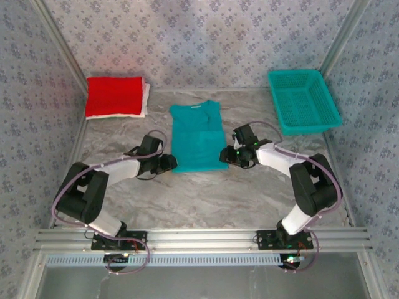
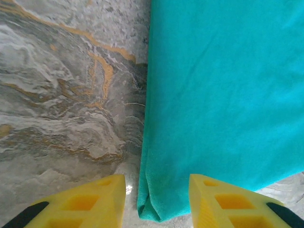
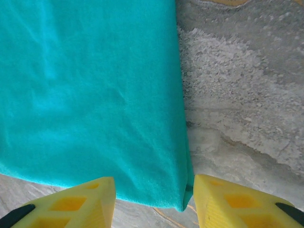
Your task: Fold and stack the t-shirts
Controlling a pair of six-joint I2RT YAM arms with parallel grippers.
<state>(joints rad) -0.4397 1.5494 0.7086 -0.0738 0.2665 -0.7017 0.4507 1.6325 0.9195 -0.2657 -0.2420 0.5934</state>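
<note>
Left gripper (image 2: 156,185) (image 1: 167,163): the jaws stand apart, low over the table (image 1: 206,199), with the near left corner of the teal t-shirt (image 2: 223,95) lying between them and nothing clamped. Right gripper (image 3: 154,187) (image 1: 227,154): the jaws are likewise apart and straddle the near right corner of the same garment, closed on nothing. The teal t-shirt (image 1: 196,137) lies flat at the centre of the table as a long narrow panel, collar toward the far wall and hem toward you. Its side edges look doubled over, so expect more than one layer at each corner. Treat the cloth as light, limp and without stiffness. It will drape from any hold point and may slide on the smooth marbled surface. Take hold at the two hem corners, deep enough to catch every layer, and close both grippers evenly so that the panel lifts square. A shallow pinch will likely shed the lower layers. The red t-shirt (image 1: 114,95) rests folded on the white t-shirt (image 1: 145,99) at the far left, well apart. The mesh basket (image 1: 303,99) sits at the far right.
</note>
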